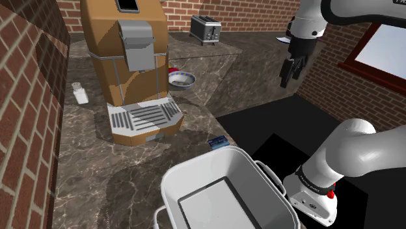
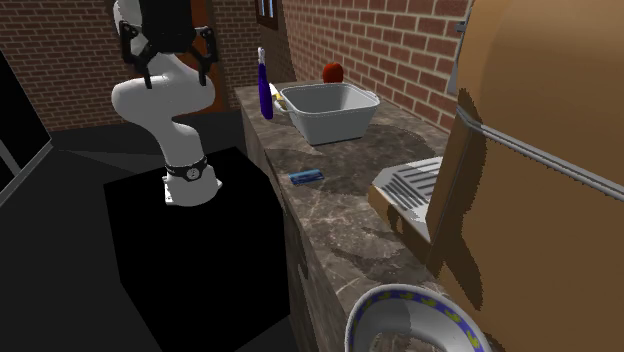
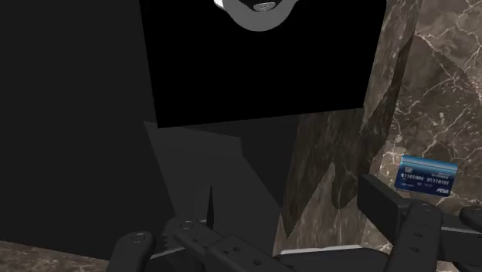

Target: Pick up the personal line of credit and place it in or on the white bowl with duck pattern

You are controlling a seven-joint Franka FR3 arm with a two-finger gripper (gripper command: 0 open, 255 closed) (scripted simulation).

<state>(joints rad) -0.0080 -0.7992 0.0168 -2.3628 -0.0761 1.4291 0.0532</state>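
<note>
Credit card (image 1: 217,142) lies flat on your dark marble counter (image 1: 84,175) near the white tub (image 1: 195,177); brick walls (image 1: 26,97) behind; your gripper (image 1: 291,78) hangs open, empty.

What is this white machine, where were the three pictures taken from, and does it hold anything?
It is a white robot arm on a box, ending in a black two-finger gripper. One camera looks over its shoulder, a second looks along the dark marbled counter, and a third sits on the hand. On the counter lie a small blue card, a white bowl with a blue rim, a brown coffee machine, a toaster and a white tub. The gripper is open and holds nothing.
</note>
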